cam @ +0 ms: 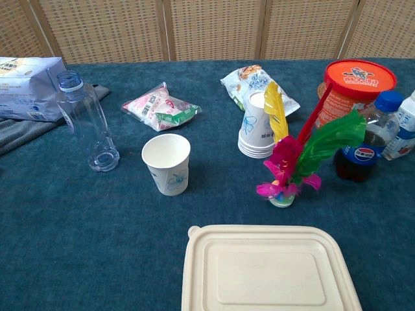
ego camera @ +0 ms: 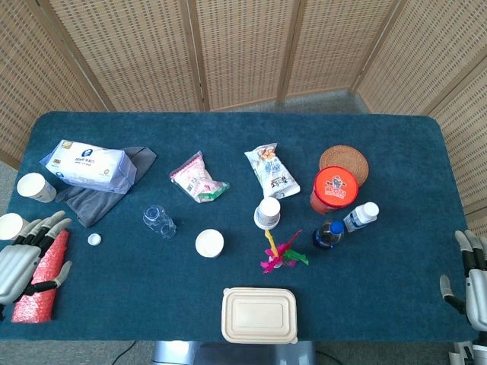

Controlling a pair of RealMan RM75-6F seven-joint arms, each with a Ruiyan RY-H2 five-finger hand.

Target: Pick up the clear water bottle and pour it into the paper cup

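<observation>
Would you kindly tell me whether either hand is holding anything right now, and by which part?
Nothing is held: the left hand and right hand are both open, and the clear water bottle stands untouched.

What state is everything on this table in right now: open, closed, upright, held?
clear water bottle: upright, uncapped, looks empty
bottle cap: lying loose on the table
paper cup: upright, empty
takeaway box: lid on
cola bottle: upright, capped
left hand: holds nothing, fingers apart
right hand: holds nothing
</observation>
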